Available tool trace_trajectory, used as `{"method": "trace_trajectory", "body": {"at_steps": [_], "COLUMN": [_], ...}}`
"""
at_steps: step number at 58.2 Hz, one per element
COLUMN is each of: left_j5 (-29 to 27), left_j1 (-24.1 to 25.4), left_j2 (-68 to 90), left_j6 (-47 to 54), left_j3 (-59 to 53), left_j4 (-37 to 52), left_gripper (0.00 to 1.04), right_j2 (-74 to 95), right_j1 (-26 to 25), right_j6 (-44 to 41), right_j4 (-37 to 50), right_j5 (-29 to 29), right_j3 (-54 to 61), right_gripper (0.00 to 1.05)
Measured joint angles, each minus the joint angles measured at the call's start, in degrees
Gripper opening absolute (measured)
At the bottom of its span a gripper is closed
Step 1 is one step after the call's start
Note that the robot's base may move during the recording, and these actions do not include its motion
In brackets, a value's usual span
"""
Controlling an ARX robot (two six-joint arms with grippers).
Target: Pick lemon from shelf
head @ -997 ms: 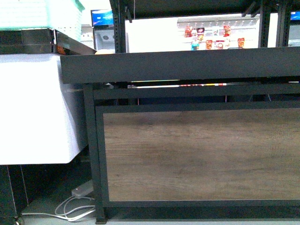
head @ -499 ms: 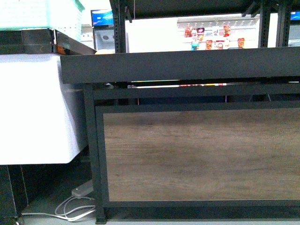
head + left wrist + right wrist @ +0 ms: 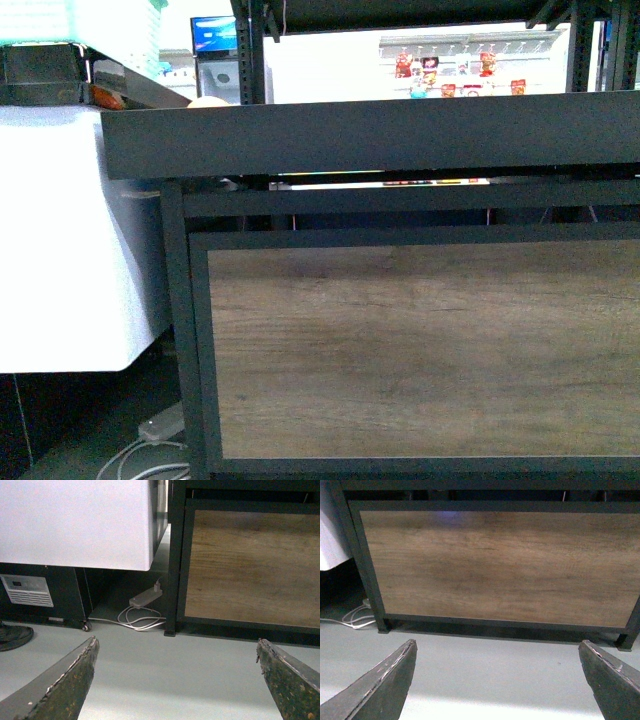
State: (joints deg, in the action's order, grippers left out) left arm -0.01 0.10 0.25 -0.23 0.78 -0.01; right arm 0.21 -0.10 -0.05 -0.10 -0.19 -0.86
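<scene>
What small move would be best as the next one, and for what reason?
Probably lift the right gripper above the rim of the shelf to look into it. Both it and the left gripper hang open and empty, low, facing the wood panel and the floor. Only a pale round thing, likely the lemon, just shows above the rim at left in the front view, so it must be seen better first.

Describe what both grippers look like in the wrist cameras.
The left gripper shows two dark, wedge-shaped fingers tapering to points, their faces speckled brownish and their edges chipped pale. The right gripper has the same tapered dark fingers, but smoother and greyer, with thin pale wear along the edges. No cables or markings show, and neither arm appears in the front view.
</scene>
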Motion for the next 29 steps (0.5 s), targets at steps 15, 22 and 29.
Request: {"method": "trace_trajectory", "body": {"at_steps": [15, 22, 29], "left_j5": [0.0, 0.02, 0.0], "left_j1": [0.0, 0.0, 0.0], "left_j2": [0.0, 0.0, 0.0], "left_j6": [0.0, 0.0, 0.0], "left_j3": [0.0, 0.0, 0.0], "left_j4": [0.0, 0.0, 0.0], "left_gripper": [0.97, 0.97, 0.97], "right_j2": [0.0, 0.0, 0.0], "right_j1": [0.0, 0.0, 0.0], "right_j6": [0.0, 0.0, 0.0], "right_j4": [0.0, 0.0, 0.0], "right_j5": [0.02, 0.0, 0.02], "right_j3": [0.0, 0.0, 0.0], "right_gripper": [0.97, 0.97, 0.97]}}
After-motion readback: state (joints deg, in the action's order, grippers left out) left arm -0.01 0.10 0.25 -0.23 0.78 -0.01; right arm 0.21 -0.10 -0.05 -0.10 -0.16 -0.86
